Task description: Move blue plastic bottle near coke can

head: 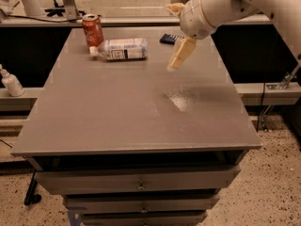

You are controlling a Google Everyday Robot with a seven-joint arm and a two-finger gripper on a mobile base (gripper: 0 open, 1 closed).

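The arm is running out of view at the upper right. The end effector [168,37] is hanging spread and empty above the worktop [117,121], partly hiding a dark packet [164,38]. Left of it the blue plastic bottle [123,49] is lying flat, its cap just beside the coke can [92,29]. Bare worktop is stretching below it to the near edge.

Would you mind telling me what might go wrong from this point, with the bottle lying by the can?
The blue plastic bottle lies on its side beside the coke can, so a slight nudge might roll it away. The tool hangs above the table just right of the bottle; a leftward sweep may knock the bottle into the upright can and tip it. The dark packet behind the tool might get brushed.
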